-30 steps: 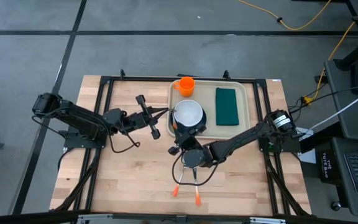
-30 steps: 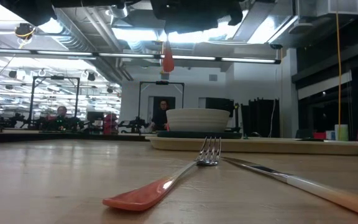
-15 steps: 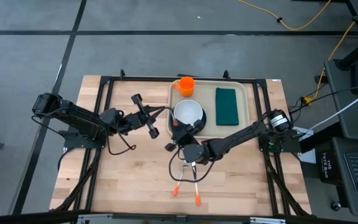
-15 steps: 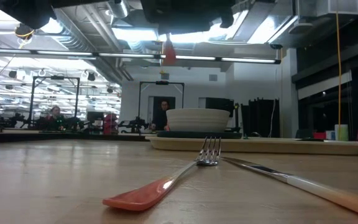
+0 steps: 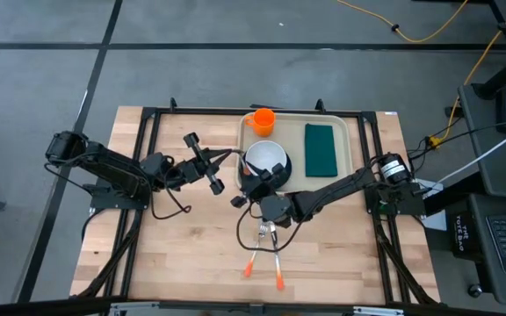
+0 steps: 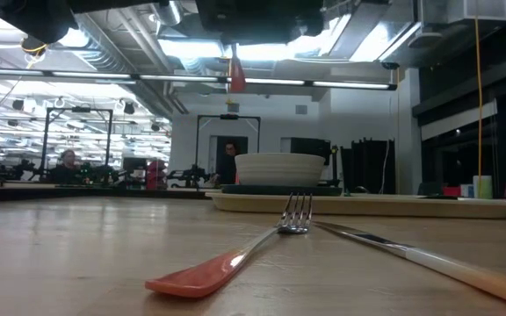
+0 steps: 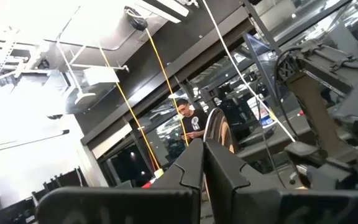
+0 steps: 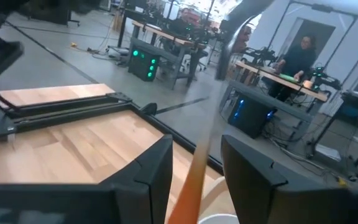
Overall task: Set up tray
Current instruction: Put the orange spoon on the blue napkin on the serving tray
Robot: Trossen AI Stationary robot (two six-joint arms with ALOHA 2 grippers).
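The beige tray [image 5: 351,151] lies at the table's far side and carries an orange cup [image 5: 263,120], a green napkin [image 5: 321,149] and a white bowl [image 5: 266,160] on a dark plate. My right gripper [image 5: 251,184] hovers at the bowl's near left side, part open around an orange-handled spoon [image 8: 197,155]. A fork [image 6: 235,263] and a knife [image 6: 429,261], both orange-handled, lie flat on the wood near the front edge. My left gripper [image 5: 211,171] is shut on the spoon's metal end, raised left of the tray. My right gripper has the spoon's orange handle [image 8: 188,186] loose between its two open fingers. The metal stem [image 8: 221,68] runs on past the fingertips. The fingers point roughly level. The spoon is lifted clear of the table, and its handle end [image 6: 234,79] hangs below the gripper, high over the fork.
Bare wood lies left of the fork and in front of my left arm. A black frame rail [image 5: 148,140] runs along the table's left and far edges. People show in the room beyond the table.
My right gripper has moved a little toward the table's far edge, closer to the bowl, and slightly up. The fork and the knife have stayed where they lay.
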